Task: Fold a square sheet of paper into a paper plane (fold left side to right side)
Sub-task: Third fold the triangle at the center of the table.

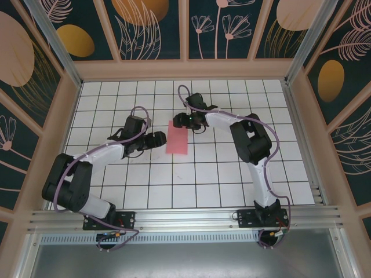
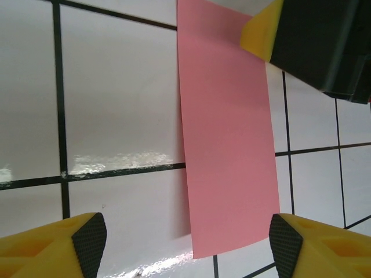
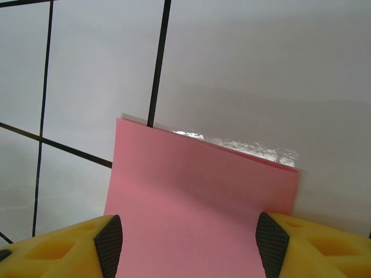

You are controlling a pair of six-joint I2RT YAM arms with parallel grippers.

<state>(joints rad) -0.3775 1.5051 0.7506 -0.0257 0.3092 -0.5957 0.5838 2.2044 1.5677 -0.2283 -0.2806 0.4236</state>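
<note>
Hovering at the paper (image 1: 177, 137), I have both grippers drawn in close to it. The paper lies flat on the white gridded surface (image 1: 220, 174) as a plain pink rectangle, clearly longer than it is wide, its long sides running away from my bases.

My left gripper (image 2: 188, 243) sits at the paper's left long side. Its jaws stand wide and hold nothing. In the wrist view one short end of the paper lies in the gap between the two fingers (image 2: 87, 246), with one paper corner just beside a fingertip and the other fingertip well clear of it.

My right gripper (image 3: 189, 243) is at the paper's far end, over its short edge. Its jaws are also spread wide, about as far apart as the paper is wide, and the sheet runs out from between them. I cannot tell whether those fingertips touch the paper or only hang over it. At the short edge ahead of them, a thin pale sliver of a second layer peeks out from under the top one.
</note>
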